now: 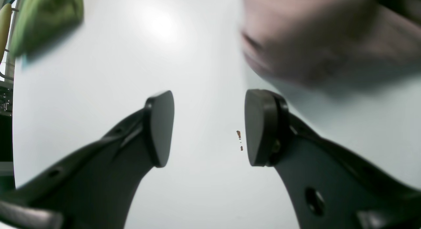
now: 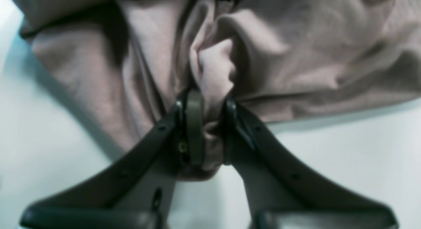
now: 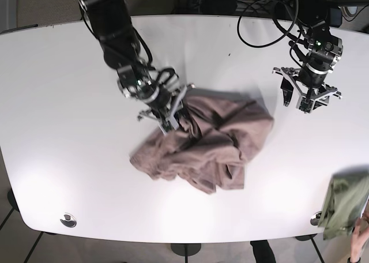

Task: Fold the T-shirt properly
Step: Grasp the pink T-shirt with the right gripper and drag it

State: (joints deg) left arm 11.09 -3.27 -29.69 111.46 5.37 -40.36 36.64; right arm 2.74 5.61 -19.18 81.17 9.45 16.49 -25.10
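Crumpled mauve cotton T-shirt (image 3: pixel 207 147): soft, limp, light; right gripper (image 2: pixel 209 127) pinches bunched fold; left gripper (image 1: pixel 209 127) spread, empty; better grasp hem corners

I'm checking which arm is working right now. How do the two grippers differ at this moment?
The right gripper is shut on a bunch of the brown T-shirt; the left gripper is open and holds nothing.
The right gripper is at the shirt's upper left edge in the base view; the left gripper hangs over bare white table, apart from the shirt.
Both have dark fingers and point down at the table.
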